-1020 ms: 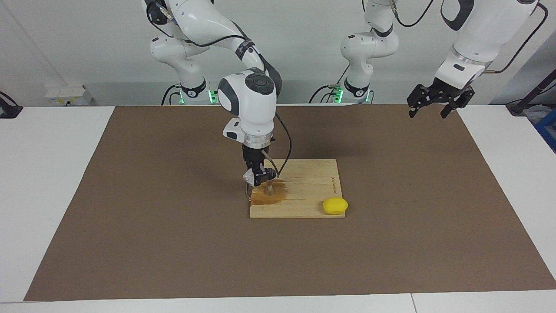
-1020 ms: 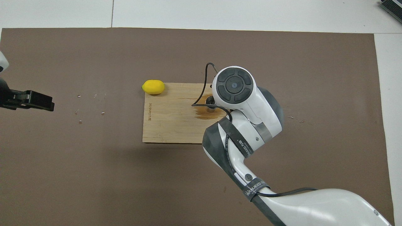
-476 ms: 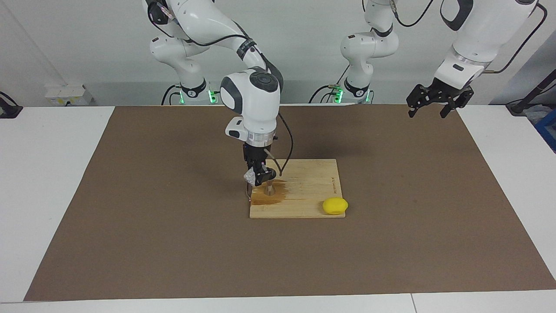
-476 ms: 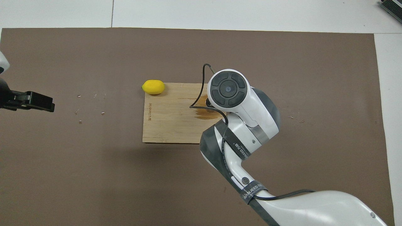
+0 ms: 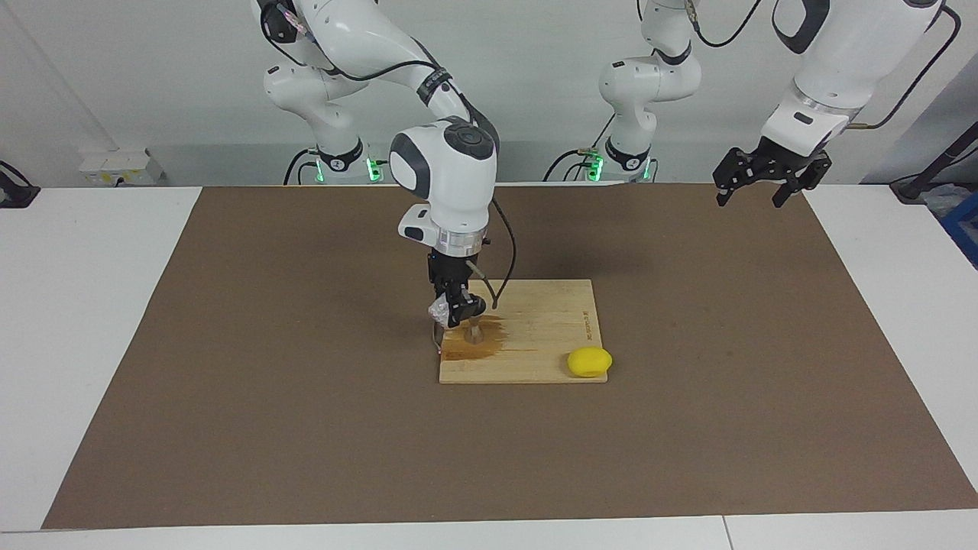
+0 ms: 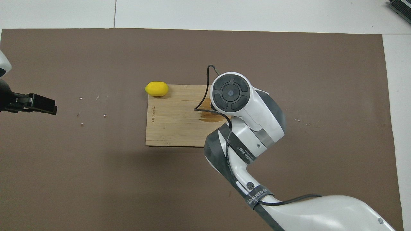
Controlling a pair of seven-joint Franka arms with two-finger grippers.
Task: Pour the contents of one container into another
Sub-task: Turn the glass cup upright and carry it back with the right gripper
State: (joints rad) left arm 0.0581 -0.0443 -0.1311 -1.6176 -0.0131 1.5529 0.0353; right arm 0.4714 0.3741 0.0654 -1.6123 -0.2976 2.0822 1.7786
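Change over the last second: the right arm's wrist has drifted slightly toward the left arm's end of the table and lifted a touch. The right hand (image 5: 456, 309) itself has hardly moved. The wet brown stain (image 5: 474, 347) looks the same size. Judgement: the pour is at or near its end, with little or nothing new coming out, and the spill suggests part of it missed.

The right hand is clamped tight on the glass tumbler (image 5: 438, 309), which is tipped over on its side in the air. The steel jigger (image 5: 474, 331) stands upright just below the hand, on the wooden board (image 5: 550, 321). Whether the tumbler's lip touches the jigger cannot be told. In the overhead view the wrist hides both.

The stain lies on the board around the jigger's foot, directly under the hand. 1 lemon (image 5: 589, 361) sits well apart from the hand, at the board's corner toward the left arm's end.

Farthest off, the left hand (image 5: 750, 200) waits in the air with fingers spread, holding nothing. It has hardly moved.
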